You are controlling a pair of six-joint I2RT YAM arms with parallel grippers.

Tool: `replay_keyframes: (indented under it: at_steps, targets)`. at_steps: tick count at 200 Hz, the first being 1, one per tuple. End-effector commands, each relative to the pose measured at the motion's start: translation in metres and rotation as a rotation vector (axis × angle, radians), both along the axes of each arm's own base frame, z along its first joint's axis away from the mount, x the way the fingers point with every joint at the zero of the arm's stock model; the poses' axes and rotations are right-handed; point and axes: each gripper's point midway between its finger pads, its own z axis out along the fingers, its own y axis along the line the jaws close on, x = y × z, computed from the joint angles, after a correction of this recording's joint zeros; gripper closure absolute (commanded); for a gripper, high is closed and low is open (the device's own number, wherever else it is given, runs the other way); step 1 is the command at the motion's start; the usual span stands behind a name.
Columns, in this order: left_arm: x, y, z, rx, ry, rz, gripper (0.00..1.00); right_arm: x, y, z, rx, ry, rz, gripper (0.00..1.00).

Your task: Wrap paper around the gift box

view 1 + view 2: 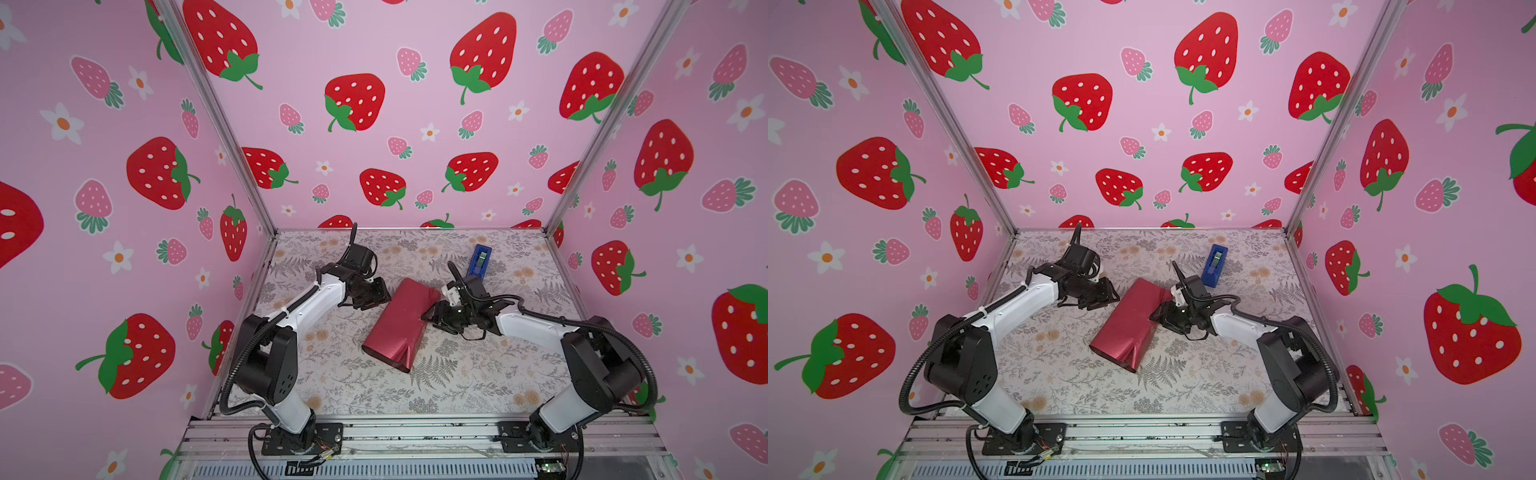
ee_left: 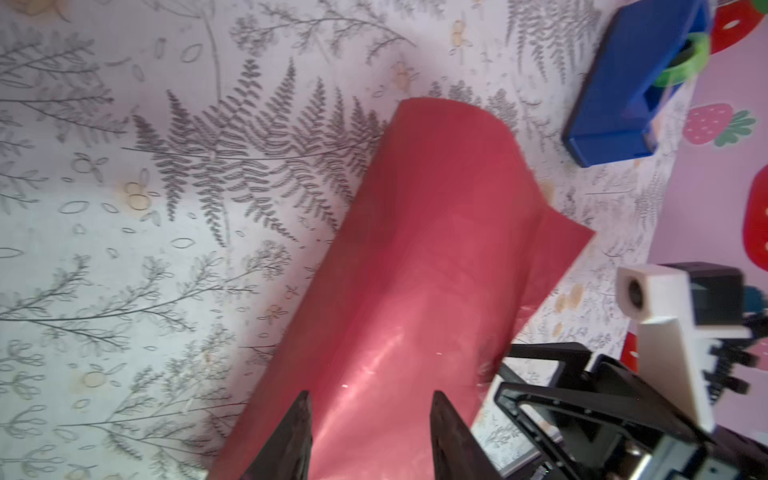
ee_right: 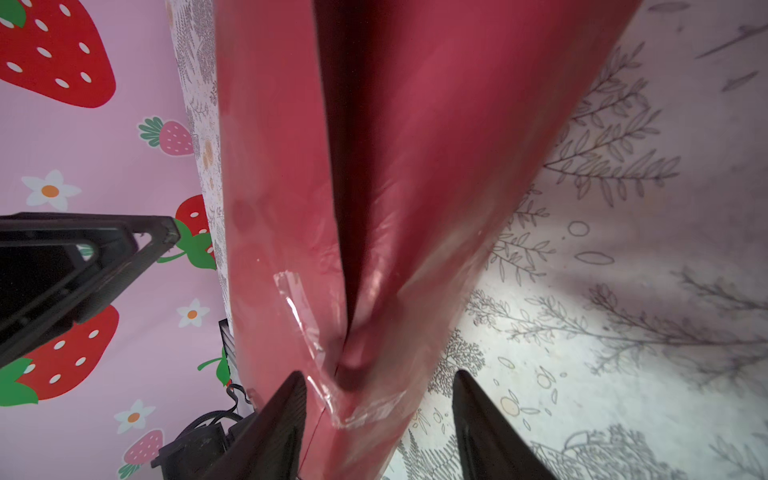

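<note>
The paper lies on the table as a maroon tube, slanting from back right to front left, its seam gaping at the near end. The gift box is hidden. My left gripper is open at the tube's far left side, and in its wrist view the fingers straddle the paper around the gripper's middle. My right gripper is open against the tube's right side. Its wrist view has the taped seam of the paper between the spread fingers, with a clear tape strip across the overlap.
A blue tape dispenser stands at the back right, just behind the right wrist. The floral table is walled by strawberry-print panels on three sides, with a metal rail along the front.
</note>
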Motion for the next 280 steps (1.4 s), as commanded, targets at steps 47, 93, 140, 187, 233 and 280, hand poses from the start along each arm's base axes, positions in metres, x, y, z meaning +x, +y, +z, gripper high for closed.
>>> replay_keyframes:
  at_steps: [47,93,140,187,233,280]
  targets:
    - [-0.020,-0.008,-0.034,-0.088,0.133,-0.098,0.49,0.001,0.009,-0.016,0.000,0.020,0.038,0.42]
    - [-0.025,-0.015,-0.045,-0.142,0.168,-0.091,0.49,0.000,0.015,-0.013,0.013,0.013,0.085,0.37]
    - [-0.033,-0.014,-0.052,-0.148,0.189,-0.071,0.49,0.001,0.009,-0.026,-0.035,0.020,0.078,0.35]
    - [-0.044,-0.017,-0.054,-0.171,0.200,-0.066,0.50,0.013,-0.001,-0.021,-0.047,-0.002,0.045,0.33]
    - [-0.056,-0.027,-0.047,-0.242,0.196,-0.055,0.50,0.027,-0.011,-0.003,-0.027,-0.037,0.040,0.29]
    - [-0.063,-0.029,-0.040,-0.262,0.179,-0.041,0.50,0.030,-0.014,0.005,-0.007,-0.049,0.071,0.30]
